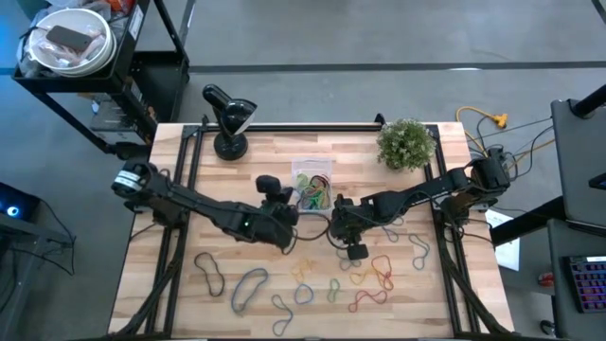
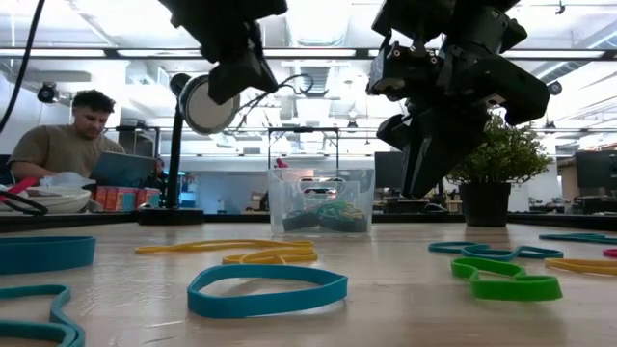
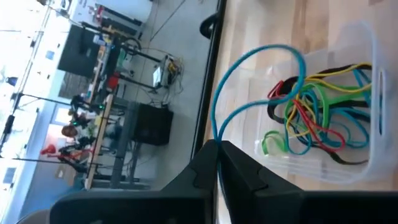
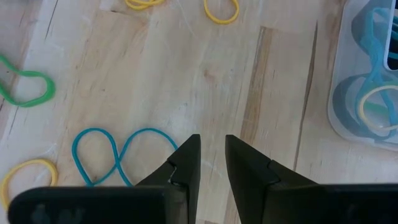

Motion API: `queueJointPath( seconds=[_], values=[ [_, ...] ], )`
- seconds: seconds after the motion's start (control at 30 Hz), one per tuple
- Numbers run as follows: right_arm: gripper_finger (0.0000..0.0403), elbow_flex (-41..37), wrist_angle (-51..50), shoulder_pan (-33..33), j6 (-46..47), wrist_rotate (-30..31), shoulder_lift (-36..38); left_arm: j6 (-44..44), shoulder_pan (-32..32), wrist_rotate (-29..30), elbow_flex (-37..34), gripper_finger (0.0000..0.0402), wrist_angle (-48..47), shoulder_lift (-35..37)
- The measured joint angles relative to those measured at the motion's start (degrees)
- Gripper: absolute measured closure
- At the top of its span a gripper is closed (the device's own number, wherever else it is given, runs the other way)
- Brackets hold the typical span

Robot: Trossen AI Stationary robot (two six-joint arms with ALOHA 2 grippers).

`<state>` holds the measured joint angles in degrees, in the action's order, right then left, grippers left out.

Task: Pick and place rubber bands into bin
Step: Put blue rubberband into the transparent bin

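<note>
Rubber bands: one blue band (image 3: 258,81) pinched in the closed left gripper (image 3: 217,152), looping out over the bin (image 3: 367,99) just ahead. Others lie scattered on the table (image 4: 205,74) below the right gripper (image 4: 211,158), slightly parted, empty. Judged light, floppy, grippy; pinch a single strand.

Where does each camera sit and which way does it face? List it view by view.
High view: overhead, straight down on the table; both arms show.
Low view: table height, looking across at the bin; both arms hang from above.
Left wrist view: on the left arm; left gripper pinching a blue rubber band beside the bin.
Right wrist view: on the right arm; right gripper open above bare wood.
All four share the bin.
</note>
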<state>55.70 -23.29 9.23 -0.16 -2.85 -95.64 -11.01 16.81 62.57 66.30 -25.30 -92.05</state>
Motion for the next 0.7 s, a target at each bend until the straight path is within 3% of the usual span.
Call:
queueJointPath(
  seconds=[0.47, 0.7],
  values=[
    [0.0335, 0.00, -0.12, 0.00, 0.00, 0.00, 0.00, -9.23, -10.07, -14.77, 0.00, 0.0401, 14.71, -3.90],
    [0.0335, 0.00, -0.17, 0.01, 0.04, 0.00, 0.00, -8.89, -13.05, -18.58, 0.17, 0.0401, 15.90, -7.59]
  ],
)
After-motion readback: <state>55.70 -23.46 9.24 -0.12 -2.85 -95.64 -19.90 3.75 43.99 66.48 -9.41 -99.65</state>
